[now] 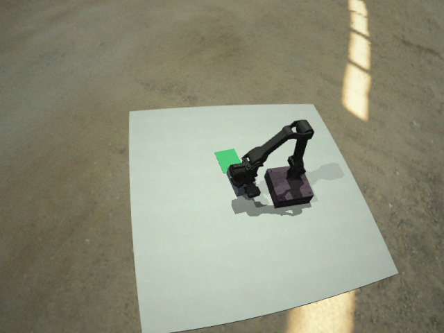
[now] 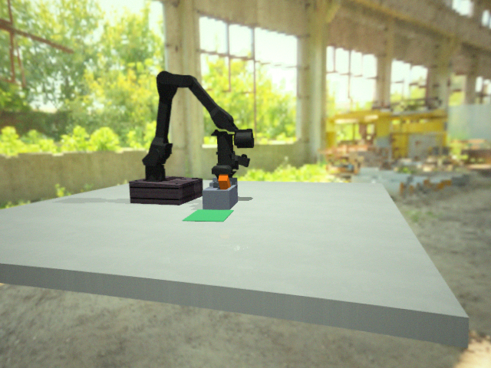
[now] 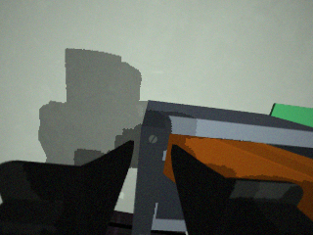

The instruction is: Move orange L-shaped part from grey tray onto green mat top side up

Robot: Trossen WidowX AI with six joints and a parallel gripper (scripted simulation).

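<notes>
The orange part (image 2: pixel 224 182) (image 3: pixel 245 157) is tilted in the grey tray (image 2: pixel 215 198) (image 3: pixel 145 186). Its end near the green mat (image 1: pixel 226 159) (image 2: pixel 208 215) (image 3: pixel 295 114) stands up above the tray's rim, while its other end is low in the pocket. My gripper (image 3: pixel 153 147) is partly open with nothing between its fingers. In the wrist view, the right finger is over the part's low end and the left finger is outside the tray's end wall. The fingertips are hidden in the top and exterior views, and contact cannot be seen directly.
The arm stands on a dark wooden block (image 1: pixel 274 179) (image 2: pixel 154 193) close beside the tray. The mat lies flat on the pale table (image 1: pixel 179 232) (image 2: pixel 297 245), just past the tray's end under the raised part. The arm's shadow falls beside the tray.
</notes>
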